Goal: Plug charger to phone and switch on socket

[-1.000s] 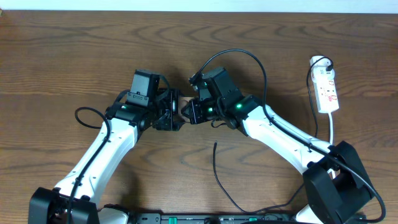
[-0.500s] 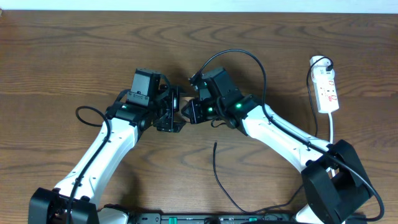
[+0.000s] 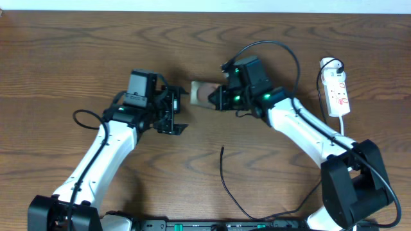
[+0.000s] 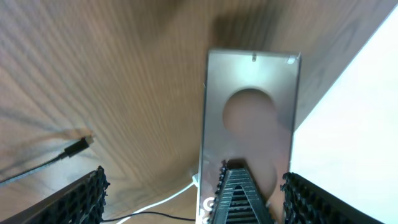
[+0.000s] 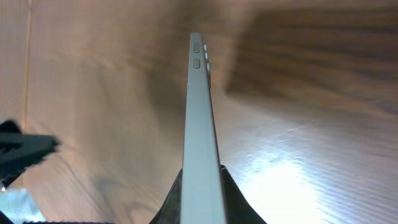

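Overhead view of a brown wooden desk (image 3: pixel 64 51) with two white robot arms reaching in from the near edge. The right tool (image 3: pixel 215 96) is clenched on one end of the phone (image 3: pixel 200 93), a flat bronze slab that sticks out to the left, just far of the desk's middle. The right wrist view shows the phone edge-on, its side buttons visible, pinched between the two fingers. The left tool (image 3: pixel 174 111) is released, its fingers spread wide and holding nothing, a little left of the phone and apart from it. Its wrist view looks at the phone's flat face with a round circle. The charger (image 3: pixel 223 168), a thin black cable, lies loose on the near middle of the desk, tip pointing far. The white socket (image 3: pixel 337 93) lies at the far right.
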You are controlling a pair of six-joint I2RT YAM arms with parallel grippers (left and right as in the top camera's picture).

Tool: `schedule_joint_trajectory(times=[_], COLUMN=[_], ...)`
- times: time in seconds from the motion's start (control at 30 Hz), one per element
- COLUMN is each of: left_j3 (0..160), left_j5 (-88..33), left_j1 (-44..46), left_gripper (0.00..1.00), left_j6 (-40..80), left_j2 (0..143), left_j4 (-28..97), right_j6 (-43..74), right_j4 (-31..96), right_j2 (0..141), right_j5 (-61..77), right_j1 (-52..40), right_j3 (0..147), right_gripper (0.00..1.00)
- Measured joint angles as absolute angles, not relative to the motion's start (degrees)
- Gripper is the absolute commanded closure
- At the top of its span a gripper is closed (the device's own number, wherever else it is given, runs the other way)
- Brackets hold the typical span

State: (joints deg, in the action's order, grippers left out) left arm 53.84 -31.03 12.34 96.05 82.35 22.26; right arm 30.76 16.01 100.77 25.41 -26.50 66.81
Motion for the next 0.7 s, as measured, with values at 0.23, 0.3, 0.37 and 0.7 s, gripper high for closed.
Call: schedule_joint_trajectory(times=[0.23, 0.3, 0.37, 0.7], left_j3=[53.95, 54.08, 54.13, 54.15], left_j5=[-35.66, -37.60, -39.27, -42.11], left_j1=[4.47, 2.37, 0.47, -3.70], left_gripper=[0.13, 0.13, 0.13, 0.13], left_j6=[84.95, 81.19, 77.84, 72.18], left_j2=[81.65, 81.62, 81.62, 81.62], left_j4=[19.14, 17.87, 17.34, 9.50], right_j6=[40.25, 45.01, 50.35, 86.56], right_j4=[12.27, 8.93, 5.48, -12.69], right_j2=[100.79, 100.84, 100.86, 100.88], right_j5=[29.08, 31.92, 34.72, 45.43], right_j1=[-18.35, -16.03, -14.33, -11.88], right_j3=[66.81, 66.81, 66.81, 66.81], right_gripper=[0.99, 0.99, 0.99, 0.99])
